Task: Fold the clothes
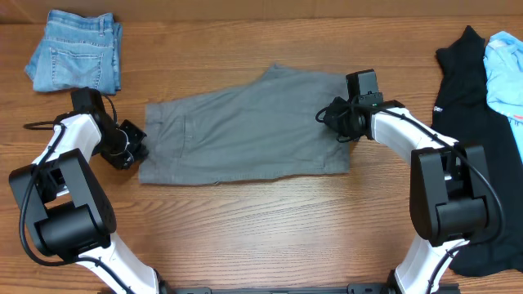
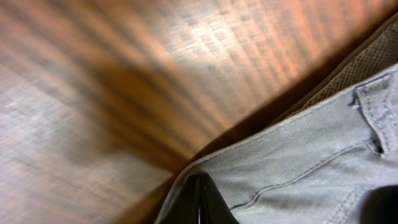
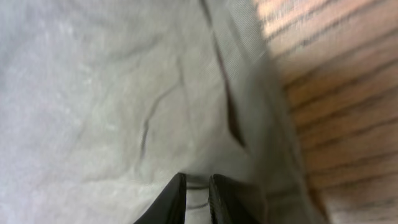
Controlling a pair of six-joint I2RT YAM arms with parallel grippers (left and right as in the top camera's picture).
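Jaws on the left gripper (image 1: 140, 153) (image 2: 199, 194) are pressed together into one dark wedge, pinching the very edge of the plain mid-grey woven shorts (image 1: 245, 131) (image 2: 311, 168) at their left end, where the left wrist view shows a stitched seam and a belt loop just inside the hem of the waist. Up in the far-left corner of the brown wooden table (image 1: 261, 237), well apart from that gripper, lies a folded bundle of faded blue denim jeans (image 1: 78, 51). The shorts lie flat in the middle of the table with their long axis running left to right, tilted slightly away at the right; the waistband end with its stitched pocket points left and the leg end points right. At that right end the right gripper (image 1: 325, 117) (image 3: 198, 198) has its two black fingers (image 3: 175, 200) nearly closed, with a narrow ridge of grey cloth still loose between them beside a creased fold. Further right, a black garment (image 1: 466, 90) sprawls along the table edge, with a light blue cloth (image 1: 505, 69) lying on top of it.
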